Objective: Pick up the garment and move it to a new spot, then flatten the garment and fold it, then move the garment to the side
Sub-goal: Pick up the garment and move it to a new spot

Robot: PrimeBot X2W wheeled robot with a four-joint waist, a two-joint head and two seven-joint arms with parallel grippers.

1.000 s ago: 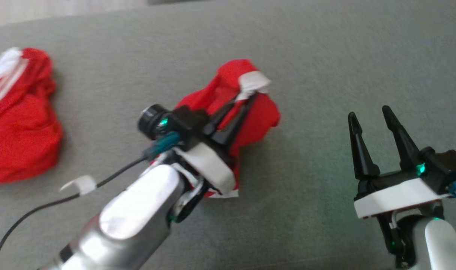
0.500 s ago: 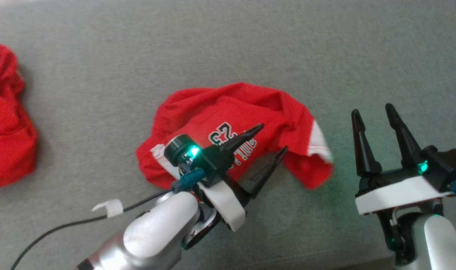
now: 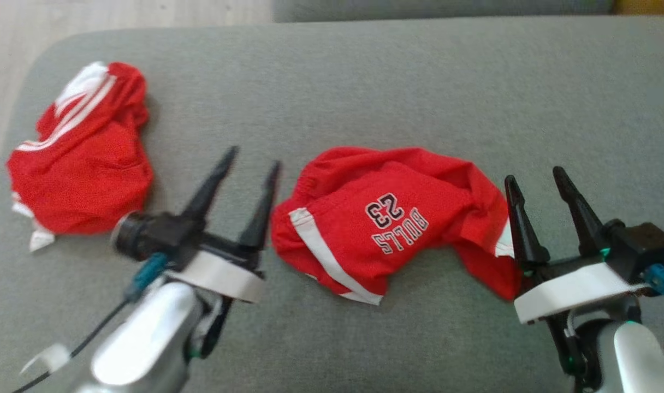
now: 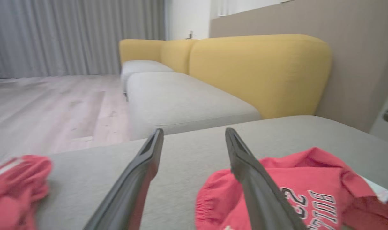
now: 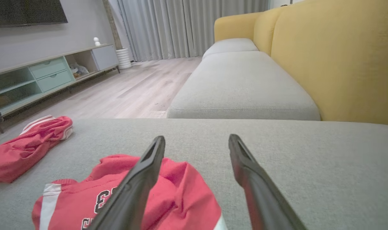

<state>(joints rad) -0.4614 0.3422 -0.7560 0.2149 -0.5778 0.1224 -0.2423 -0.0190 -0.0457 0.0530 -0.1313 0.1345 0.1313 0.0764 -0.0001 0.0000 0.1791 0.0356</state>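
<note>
The garment [image 3: 386, 221] is a pair of red shorts with white stripes and "BULLS 23" lettering, lying crumpled on the grey cushion [image 3: 365, 82] between my arms. It appears at the lower right of the left wrist view [image 4: 296, 195] and the lower left of the right wrist view [image 5: 130, 198]. My left gripper [image 3: 253, 158] stands open just left of it, nothing between its fingers. My right gripper [image 3: 534, 177] is open at the garment's right edge, its left finger [image 3: 520, 221] over the cloth's end.
A second red garment with white stripes [image 3: 83, 158] lies bunched at the cushion's left end, near the rounded edge and the wooden floor [image 3: 15, 33]. A yellow sofa back [image 5: 337, 57] and another grey seat [image 5: 242, 83] stand beyond. Bare cushion stretches behind and to the right.
My left gripper opened and let the garment go, then drew back to its left. The garment now lies crumpled on the cushion. The head camera has shifted between frames.
</note>
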